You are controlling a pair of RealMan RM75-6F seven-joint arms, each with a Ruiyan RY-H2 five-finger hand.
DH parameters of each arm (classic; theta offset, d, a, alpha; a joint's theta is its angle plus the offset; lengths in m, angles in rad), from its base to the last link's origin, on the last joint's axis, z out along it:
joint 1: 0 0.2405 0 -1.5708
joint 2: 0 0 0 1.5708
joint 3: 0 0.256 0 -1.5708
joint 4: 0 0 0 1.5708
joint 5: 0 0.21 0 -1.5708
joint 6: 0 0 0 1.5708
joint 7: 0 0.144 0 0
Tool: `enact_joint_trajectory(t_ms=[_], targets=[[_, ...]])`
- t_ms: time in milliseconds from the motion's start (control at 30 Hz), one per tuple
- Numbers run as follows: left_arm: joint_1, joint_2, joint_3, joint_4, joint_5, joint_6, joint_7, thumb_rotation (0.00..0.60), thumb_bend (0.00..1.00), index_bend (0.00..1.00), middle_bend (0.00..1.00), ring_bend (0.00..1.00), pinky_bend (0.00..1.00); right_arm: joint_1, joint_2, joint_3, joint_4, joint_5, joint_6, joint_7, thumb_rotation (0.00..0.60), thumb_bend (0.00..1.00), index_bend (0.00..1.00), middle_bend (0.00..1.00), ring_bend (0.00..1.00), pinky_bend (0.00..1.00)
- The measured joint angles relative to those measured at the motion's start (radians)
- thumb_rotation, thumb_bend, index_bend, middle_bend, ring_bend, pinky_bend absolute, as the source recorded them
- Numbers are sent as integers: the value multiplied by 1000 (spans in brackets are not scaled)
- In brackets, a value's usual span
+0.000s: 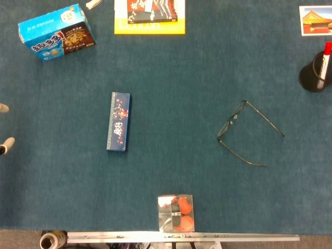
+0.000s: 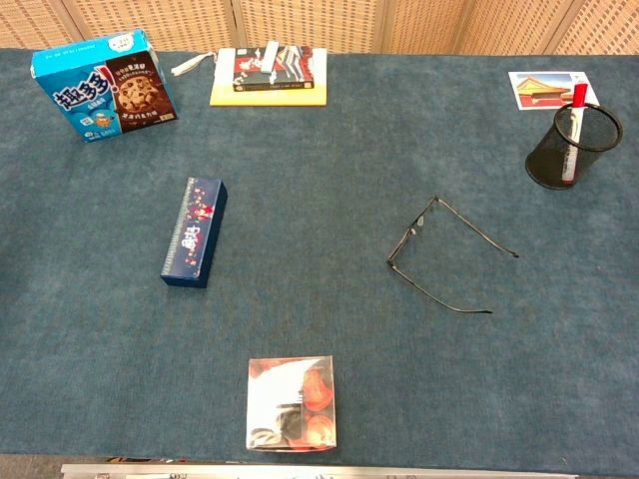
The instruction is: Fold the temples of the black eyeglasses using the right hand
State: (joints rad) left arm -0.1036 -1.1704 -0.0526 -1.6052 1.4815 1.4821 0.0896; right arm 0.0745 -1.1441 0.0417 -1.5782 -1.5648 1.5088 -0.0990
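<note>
Eyeglasses (image 1: pixel 228 126), black and thin-wired, lay on the blue counter (image 1: pixel 171 78) with both temples swung open and pointing right, touched by nothing. Neither view showed the right hand, so I could not tell how it was set. Two pale tips (image 1: pixel 4 127) at the head view's left edge, well left of the eyeglasses, might have been the left hand; I could not tell its state.

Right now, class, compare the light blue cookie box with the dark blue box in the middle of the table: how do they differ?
The cookie box is light blue, broad and stands upright at the far left; the dark blue box is navy, long, narrow and lies flat nearer the middle. The cookie box pictures a chocolate-chip cookie; the dark blue box carries small red decoration. Both are printed boxes resting on the blue tabletop.
</note>
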Motion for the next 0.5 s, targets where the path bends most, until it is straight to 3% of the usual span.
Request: enact_joint_trajectory(t_ms=[500], targets=[[20,6,6,-19,-11,19,19,600,0,368,297,295,348,13,-6,12,7,35,-32,-11,600,59,177,163,55,216]])
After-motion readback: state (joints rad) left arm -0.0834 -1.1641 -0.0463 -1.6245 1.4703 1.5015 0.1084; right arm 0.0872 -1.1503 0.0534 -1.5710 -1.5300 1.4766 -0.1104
